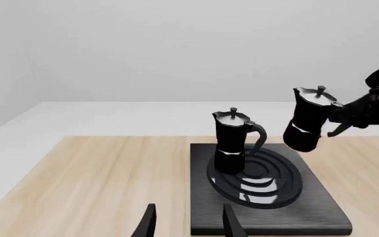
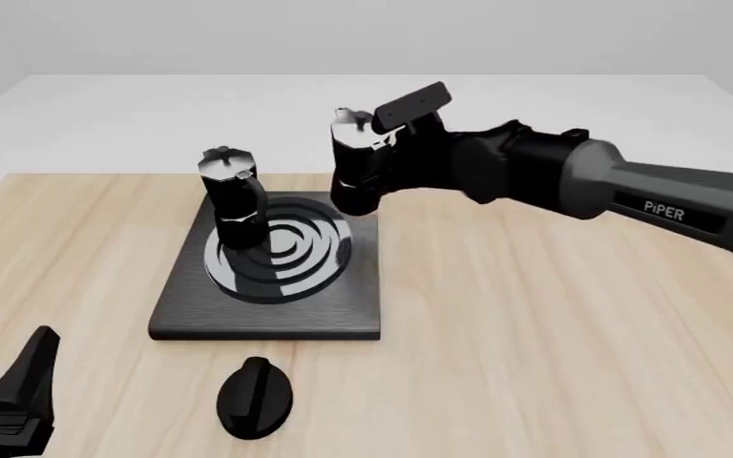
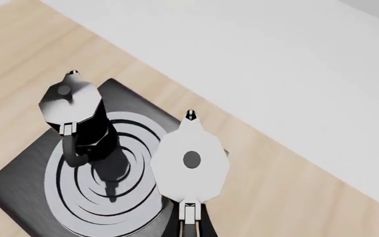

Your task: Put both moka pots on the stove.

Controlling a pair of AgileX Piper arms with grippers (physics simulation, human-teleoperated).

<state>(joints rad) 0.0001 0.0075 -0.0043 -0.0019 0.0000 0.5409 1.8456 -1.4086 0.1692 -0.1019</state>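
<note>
Moka pots: one (image 2: 232, 196) stands on the stove (image 2: 341, 303); the other (image 2: 356, 172) we hold aloft at its far edge, right gripper (image 2: 389, 153) clamped around its handle side. Rigid, top-heavy, likely slick, best gripped there. Left gripper (image 2: 10, 401) waits agape, empty.

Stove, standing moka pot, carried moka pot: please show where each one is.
stove (image 2: 341, 310), front view: bare slab near its front right corner.
standing moka pot (image 2: 233, 196), front view: black upper body.
carried moka pot (image 1: 308, 121), left wrist view: black body below the lid.
</note>
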